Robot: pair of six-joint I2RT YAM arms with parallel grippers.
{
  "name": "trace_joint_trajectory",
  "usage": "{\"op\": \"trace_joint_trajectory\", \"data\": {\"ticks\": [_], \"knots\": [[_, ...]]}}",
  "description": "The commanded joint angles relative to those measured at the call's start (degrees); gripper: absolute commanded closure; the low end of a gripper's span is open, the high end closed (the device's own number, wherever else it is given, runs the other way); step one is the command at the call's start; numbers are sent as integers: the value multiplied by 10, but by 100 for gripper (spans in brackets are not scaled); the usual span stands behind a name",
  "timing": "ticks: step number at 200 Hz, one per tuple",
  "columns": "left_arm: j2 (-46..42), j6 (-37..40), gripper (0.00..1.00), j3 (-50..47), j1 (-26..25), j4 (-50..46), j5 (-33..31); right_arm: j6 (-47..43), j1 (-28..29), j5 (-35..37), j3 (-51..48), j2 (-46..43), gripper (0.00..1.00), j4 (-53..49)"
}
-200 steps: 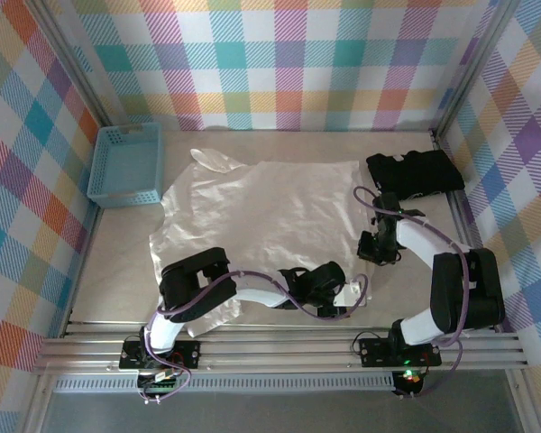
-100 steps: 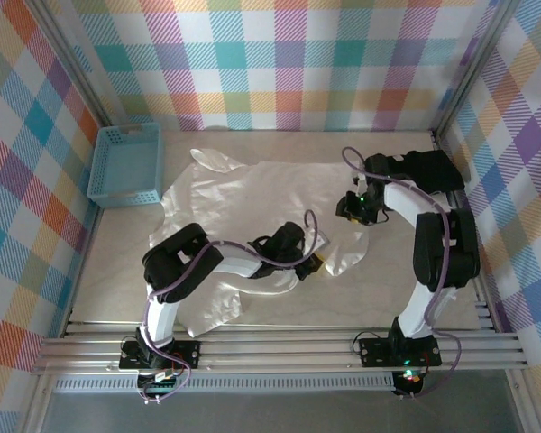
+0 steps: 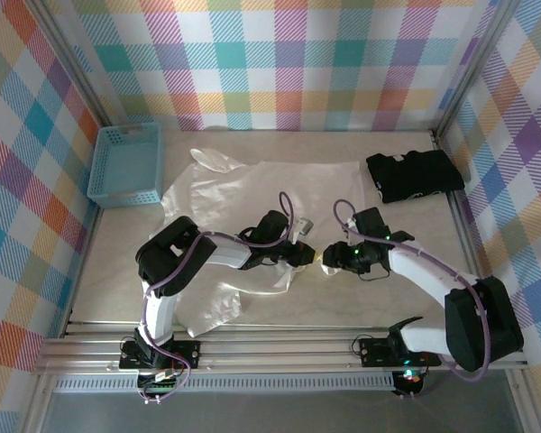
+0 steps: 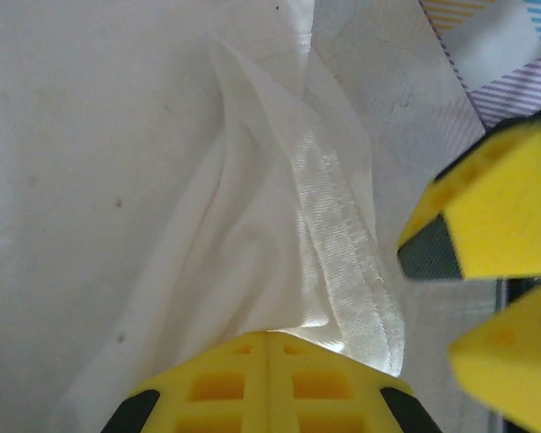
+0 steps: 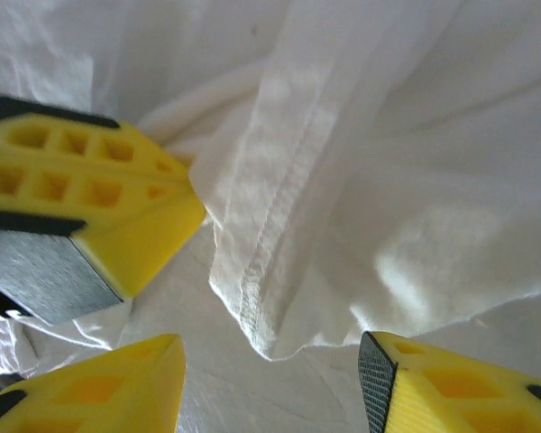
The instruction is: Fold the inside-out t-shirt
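The white inside-out t-shirt point(image 3: 225, 194) lies wrinkled across the middle of the table. My left gripper point(image 3: 309, 256) is shut on a bunched fold of its stitched hem point(image 4: 329, 225), with the cloth running out from between its closed yellow fingers point(image 4: 207, 388). My right gripper point(image 3: 332, 260) faces it from the right, open. Its two fingertips point(image 5: 406, 388) stand either side of the hem corner point(image 5: 261, 280) without touching it. In the right wrist view the left gripper's yellow finger point(image 5: 81, 194) sits at the upper left.
A blue basket point(image 3: 126, 164) stands at the back left, just off the shirt's sleeve. A black folded garment point(image 3: 415, 176) lies at the back right. Plaid walls close in three sides, and a metal rail point(image 3: 279, 347) runs along the front.
The left gripper shut on the hem and drew it from the front right back toward the middle. The right gripper opened, swung to the back, then came down beside the left one.
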Motion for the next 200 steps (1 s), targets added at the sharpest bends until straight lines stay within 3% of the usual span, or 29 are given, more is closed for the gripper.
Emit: {"op": "trace_joint_trajectory", "data": {"ticks": [1, 30, 73, 110, 142, 200], "knots": [[-18, -21, 100, 10, 6, -11, 25, 40, 13, -21, -21, 5, 46, 68], [-31, -25, 100, 16, 8, -34, 43, 30, 15, 6, -8, 59, 50, 95], [-67, -42, 100, 15, 18, -85, 74, 6, 4, 191, 89, 88, 68, -43], [-99, -85, 100, 8, 36, -84, 94, -19, -1, 276, 152, 120, 73, -117], [-105, -88, 100, 28, 36, -125, 71, -20, 0, 202, 146, 97, 74, -100], [-98, -92, 100, 42, 37, -139, 61, 37, 12, 74, 73, -35, 54, -78]]}}
